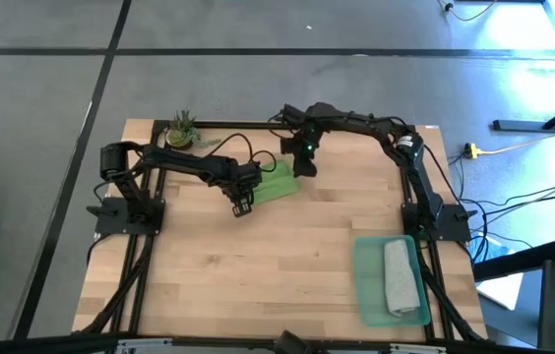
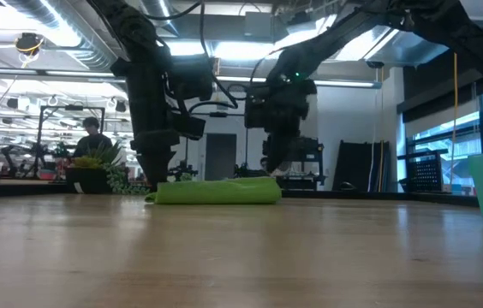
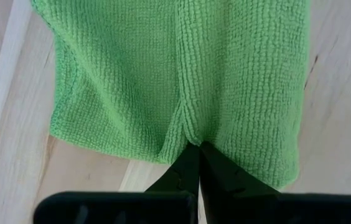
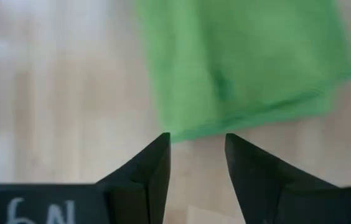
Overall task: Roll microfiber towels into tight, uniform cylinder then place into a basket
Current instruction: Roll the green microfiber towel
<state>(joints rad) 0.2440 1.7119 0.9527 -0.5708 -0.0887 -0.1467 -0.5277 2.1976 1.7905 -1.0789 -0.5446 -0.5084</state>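
Wide worktop (image 1: pixel 258 265), and halfway home by the look of it: the basket (image 1: pixel 368 280) at the near right corner already cradles the rolled grey towel (image 1: pixel 400 278). The green towel (image 1: pixel 276 183) lies folded flat at the far side, unrolled. The left pincer (image 1: pixel 242 206) is pinching its edge, pressed together; the right pincer (image 1: pixel 305 167) hovers spread above the opposite edge.

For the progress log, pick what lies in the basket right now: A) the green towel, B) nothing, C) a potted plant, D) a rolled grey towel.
D: in the high view the rolled grey towel lies inside the teal basket, while the green towel is still out on the table.
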